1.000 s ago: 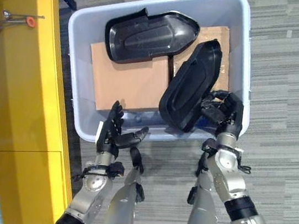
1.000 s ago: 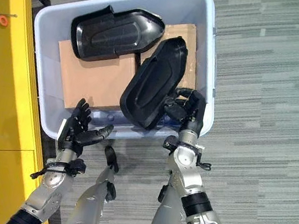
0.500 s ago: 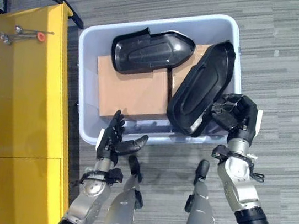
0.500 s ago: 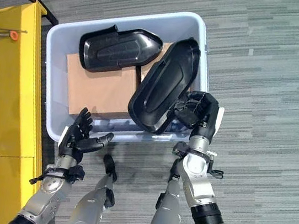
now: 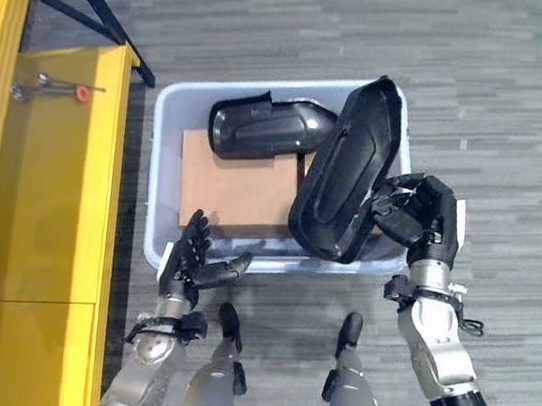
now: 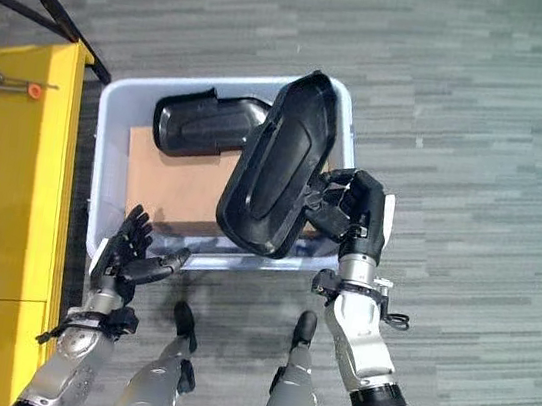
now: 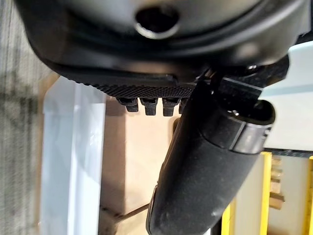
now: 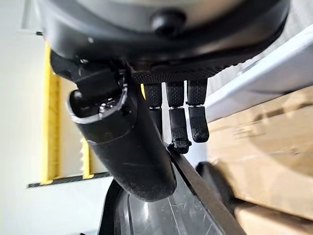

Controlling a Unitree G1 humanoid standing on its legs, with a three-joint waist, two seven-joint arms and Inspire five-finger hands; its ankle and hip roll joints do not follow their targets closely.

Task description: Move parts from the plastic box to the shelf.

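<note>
My right hand (image 5: 419, 212) is shut on the edge of a long black plastic part (image 5: 345, 168), held upright and lifted above the near right side of the pale plastic box (image 5: 158, 177). The right wrist view has the fingers (image 8: 177, 122) and thumb pinching that part's rim (image 8: 195, 188). A second black part (image 5: 266, 128) lies in the box on brown cardboard (image 5: 233, 183). My left hand (image 5: 187, 260) hovers open at the box's near left corner, holding nothing. The yellow shelf (image 5: 49, 202) stands to the left.
A small tool with an orange tip (image 5: 60, 89) lies on the shelf's lower level. A dark metal frame (image 5: 95, 17) runs behind the shelf. Grey striped carpet (image 5: 524, 128) surrounds the box, with open floor to the right.
My right hand has raised the black part from leaning in the box to upright above it. The camera has pulled back, so the box looks smaller. The left hand stays open.
</note>
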